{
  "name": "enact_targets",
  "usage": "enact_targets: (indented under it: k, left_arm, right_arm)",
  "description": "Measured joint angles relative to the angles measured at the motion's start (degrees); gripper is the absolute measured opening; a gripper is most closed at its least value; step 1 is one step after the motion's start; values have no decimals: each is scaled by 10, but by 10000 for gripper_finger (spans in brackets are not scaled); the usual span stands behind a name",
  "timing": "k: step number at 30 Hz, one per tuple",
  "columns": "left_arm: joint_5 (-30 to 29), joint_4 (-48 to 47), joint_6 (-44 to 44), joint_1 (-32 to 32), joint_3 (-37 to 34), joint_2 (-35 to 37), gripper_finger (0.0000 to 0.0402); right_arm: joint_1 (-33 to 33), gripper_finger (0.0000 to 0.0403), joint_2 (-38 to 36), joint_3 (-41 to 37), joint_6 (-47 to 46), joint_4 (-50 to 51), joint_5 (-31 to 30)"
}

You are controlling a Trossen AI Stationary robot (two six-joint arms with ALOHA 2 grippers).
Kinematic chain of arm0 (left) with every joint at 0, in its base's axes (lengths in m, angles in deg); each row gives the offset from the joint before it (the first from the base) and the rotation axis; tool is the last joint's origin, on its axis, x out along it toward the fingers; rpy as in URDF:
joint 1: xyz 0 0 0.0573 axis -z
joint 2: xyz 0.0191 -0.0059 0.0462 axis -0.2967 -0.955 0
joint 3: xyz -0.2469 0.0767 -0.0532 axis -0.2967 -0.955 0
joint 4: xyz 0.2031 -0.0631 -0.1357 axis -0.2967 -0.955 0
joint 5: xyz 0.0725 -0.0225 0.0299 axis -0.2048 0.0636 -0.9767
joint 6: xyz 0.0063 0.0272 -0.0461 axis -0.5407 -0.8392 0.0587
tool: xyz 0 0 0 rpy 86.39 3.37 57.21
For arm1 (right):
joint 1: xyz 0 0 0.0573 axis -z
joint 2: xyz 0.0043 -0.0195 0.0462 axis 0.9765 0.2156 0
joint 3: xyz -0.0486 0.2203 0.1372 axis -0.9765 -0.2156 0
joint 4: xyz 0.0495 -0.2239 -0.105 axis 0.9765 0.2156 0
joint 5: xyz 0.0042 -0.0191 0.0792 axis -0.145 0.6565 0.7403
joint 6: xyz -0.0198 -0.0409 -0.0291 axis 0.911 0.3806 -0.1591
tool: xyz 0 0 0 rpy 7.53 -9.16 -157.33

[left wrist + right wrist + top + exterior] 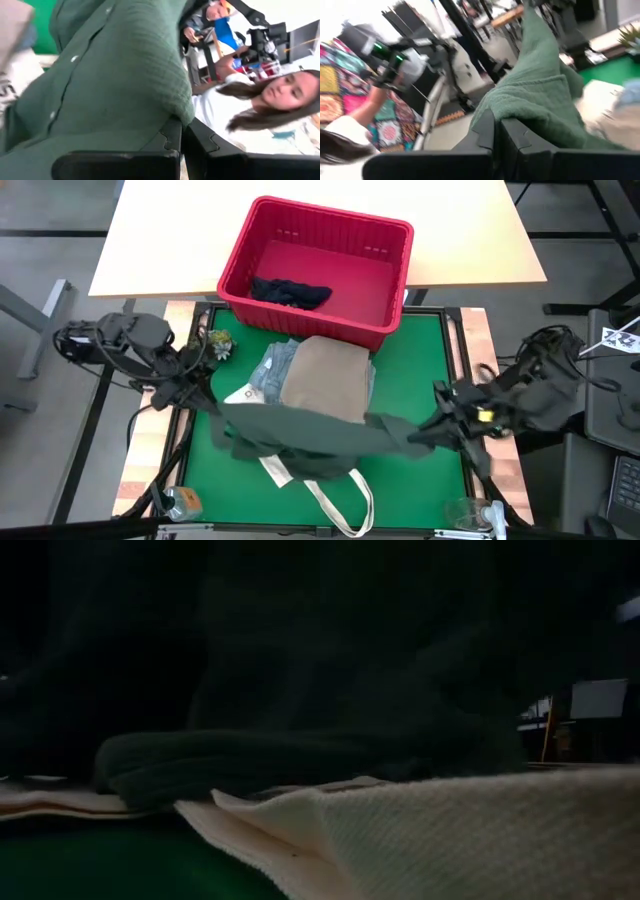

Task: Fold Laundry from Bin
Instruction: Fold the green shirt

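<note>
Green matting is covering the table (pixel 440 345) in the middle of the high view, with the red bin (pixel 385 330) sitting at the upper centre, straddling the mat's far edge. I am holding the dark olive shirt (pixel 310 435) stretched between my two arms across the lower middle of the frame. My left jaws (pixel 203 398) are pinching one end at centre left, and my left wrist view is showing the fingers (pixel 172 137) closed tight on the green cloth. My right jaws (pixel 432 432) are clamping the other end at centre right, fingers (pixel 487 131) likewise shut on the fabric.

Just above the shirt in the frame, the beige cloth (pixel 325 375) is lying flat on top of the light blue jeans (pixel 272 370), looking already folded and stacked. A white tote bag (pixel 320 485) is lying under the shirt near the lower centre. One dark navy garment (pixel 290 292) is waiting in the bin.

By my judgement I am roughly midway: two pieces look done, this shirt is being spread and not yet folded, and the bin is holding one more.
</note>
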Motion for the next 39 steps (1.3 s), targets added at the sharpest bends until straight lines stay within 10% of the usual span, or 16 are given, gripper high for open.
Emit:
enact_targets:
  k: [12,22,27,39]
  left_arm:
    - [-135,-34,19,50,64,2,0]
    - [-352,-229,52,49,63,-62,0]
    - [-438,-267,24,49,59,-129,0]
    - [-568,-275,-89,-6,16,-289,0]
  right_arm:
    - [-95,5,5,0,-38,-24,-134]
    - [-95,5,10,0,-275,298,-221]
    - [-94,5,17,0,-448,494,-223]
    - [-54,5,-2,-150,-495,494,-180]
